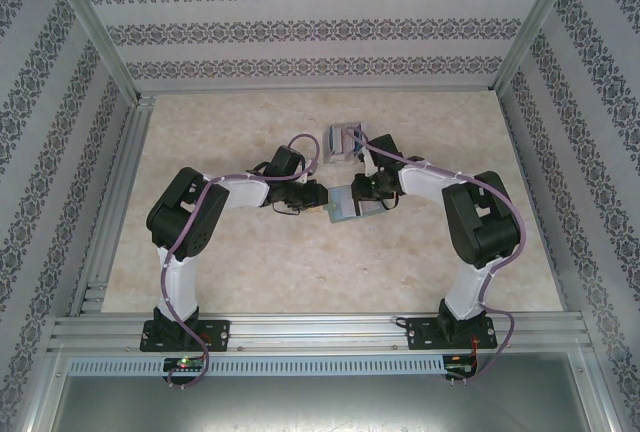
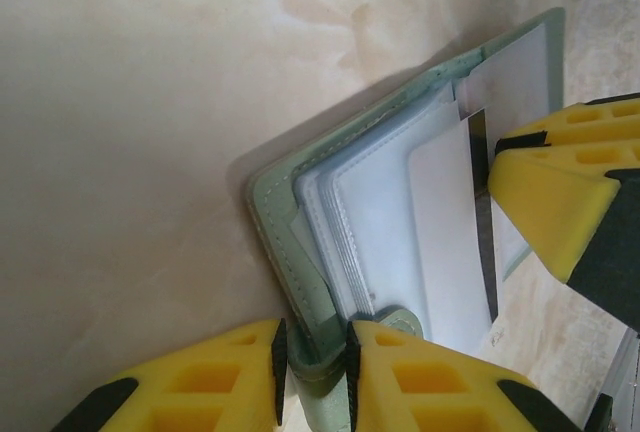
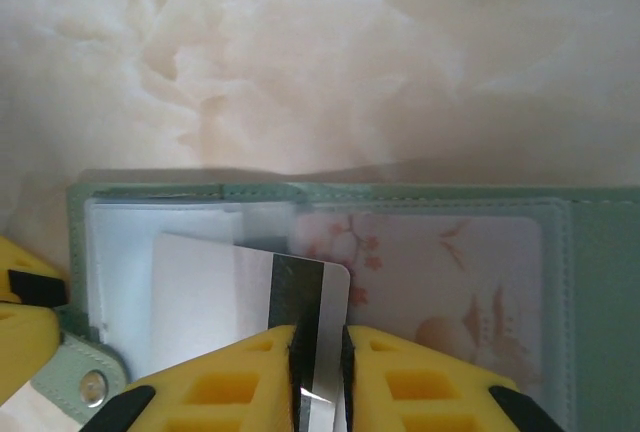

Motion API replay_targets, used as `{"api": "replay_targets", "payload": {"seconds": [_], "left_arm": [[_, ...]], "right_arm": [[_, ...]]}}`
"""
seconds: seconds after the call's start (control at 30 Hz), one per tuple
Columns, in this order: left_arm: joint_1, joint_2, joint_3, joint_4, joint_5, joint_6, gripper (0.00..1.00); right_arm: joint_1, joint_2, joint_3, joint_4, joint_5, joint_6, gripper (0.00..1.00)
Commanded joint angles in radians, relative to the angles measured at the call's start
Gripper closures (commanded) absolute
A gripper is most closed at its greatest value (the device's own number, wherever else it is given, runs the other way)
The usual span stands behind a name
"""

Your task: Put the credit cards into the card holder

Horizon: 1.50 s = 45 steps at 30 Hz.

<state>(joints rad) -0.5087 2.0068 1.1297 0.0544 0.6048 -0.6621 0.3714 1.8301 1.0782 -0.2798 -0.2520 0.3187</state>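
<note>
The card holder (image 1: 352,208) lies open at the middle of the surface (image 1: 230,272).
The right end effector (image 3: 318,352) pinches a white striped card (image 3: 220,302) over its clear pockets; the left end effector (image 2: 315,352) clamps the holder's green edge; the bundled credit cards (image 1: 345,140) sit just beyond.

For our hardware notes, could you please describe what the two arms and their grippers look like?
The left arm and right arm have black joint housings, white links and a purple cable each. The left gripper and right gripper have blocky yellow fingers with black inner pads.
</note>
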Motion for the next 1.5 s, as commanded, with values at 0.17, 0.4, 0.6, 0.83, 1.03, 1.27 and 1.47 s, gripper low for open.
{"api": "replay_targets", "payload": {"seconds": [0.17, 0.4, 0.6, 0.83, 1.03, 1.27, 1.47], "left_arm": [[-0.019, 0.028, -0.009, -0.014, 0.007, 0.001, 0.75], [-0.017, 0.017, -0.019, -0.020, 0.003, 0.007, 0.75], [-0.019, 0.014, -0.030, -0.014, 0.000, 0.003, 0.76], [-0.018, 0.015, -0.048, 0.002, 0.000, -0.007, 0.79], [-0.019, 0.014, -0.067, 0.032, 0.003, -0.033, 0.80], [-0.021, -0.003, -0.061, -0.005, -0.017, -0.007, 0.80], [-0.020, -0.024, -0.050, -0.027, -0.038, -0.001, 0.80]], "right_arm": [[0.045, 0.025, 0.071, 0.008, -0.045, 0.031, 0.79], [0.064, 0.032, 0.090, -0.017, -0.054, 0.032, 0.79], [0.054, -0.002, 0.021, -0.034, 0.022, 0.045, 0.79], [0.059, -0.030, -0.047, 0.011, -0.025, 0.097, 0.79], [0.064, -0.034, -0.060, 0.061, -0.074, 0.136, 0.79], [0.054, -0.041, -0.070, 0.108, -0.155, 0.150, 0.79], [0.047, -0.088, -0.095, 0.097, -0.184, 0.147, 0.76]]}}
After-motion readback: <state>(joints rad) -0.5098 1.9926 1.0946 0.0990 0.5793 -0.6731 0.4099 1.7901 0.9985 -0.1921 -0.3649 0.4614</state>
